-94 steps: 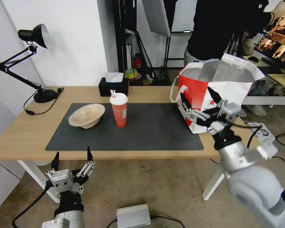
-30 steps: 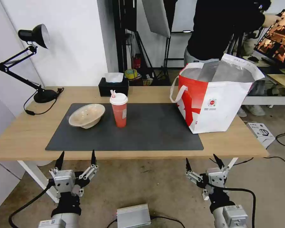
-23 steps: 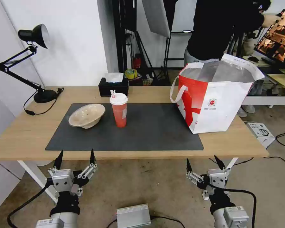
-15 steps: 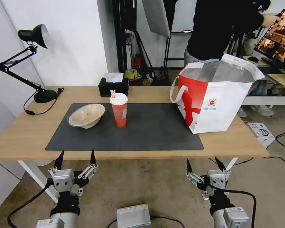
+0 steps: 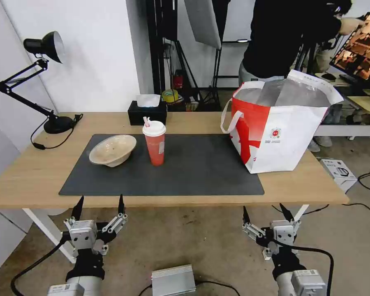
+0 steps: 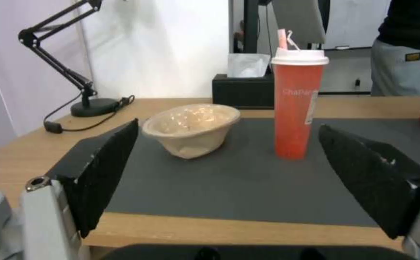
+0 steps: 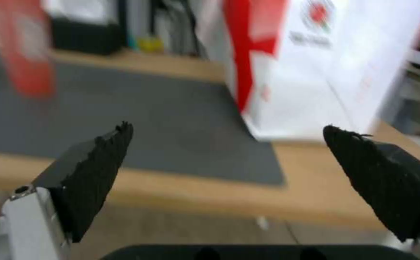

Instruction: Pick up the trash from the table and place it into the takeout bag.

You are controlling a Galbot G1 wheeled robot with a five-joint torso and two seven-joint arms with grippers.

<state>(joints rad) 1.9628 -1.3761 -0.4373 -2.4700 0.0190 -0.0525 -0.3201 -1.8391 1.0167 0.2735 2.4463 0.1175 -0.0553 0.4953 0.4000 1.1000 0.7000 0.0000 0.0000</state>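
Note:
Trash on the table [image 5: 33, 172]: a tilted beige pulp bowl [image 5: 112, 150] [image 6: 191, 126] at the left of the dark grey mat [image 5: 193, 168], and just right of it an upright red drink cup [image 5: 154, 143] [image 6: 294, 108] with white lid and straw. The red-and-white takeout bag [image 5: 279, 131] [image 7: 325, 65] stands open at the table's right end. My left gripper [image 5: 100, 199] [image 6: 228, 126] hangs open in front of the table's edge, facing bowl and cup. Also open and in front of the edge, my right gripper [image 5: 263, 209] [image 7: 227, 127] faces the bag's lower corner. Both hold nothing.
A black desk lamp [image 5: 45, 82] with its cable stands at the far left, and a black tissue box [image 5: 147, 109] sits behind the cup. A person stands behind the bag. On the floor lie a silver box [image 5: 173, 279] and a white carton [image 5: 339, 172].
About three seconds ago my right arm was raised in front of the bag; it has come down and back, in front of the table's front edge. Over the last second nothing has visibly moved.

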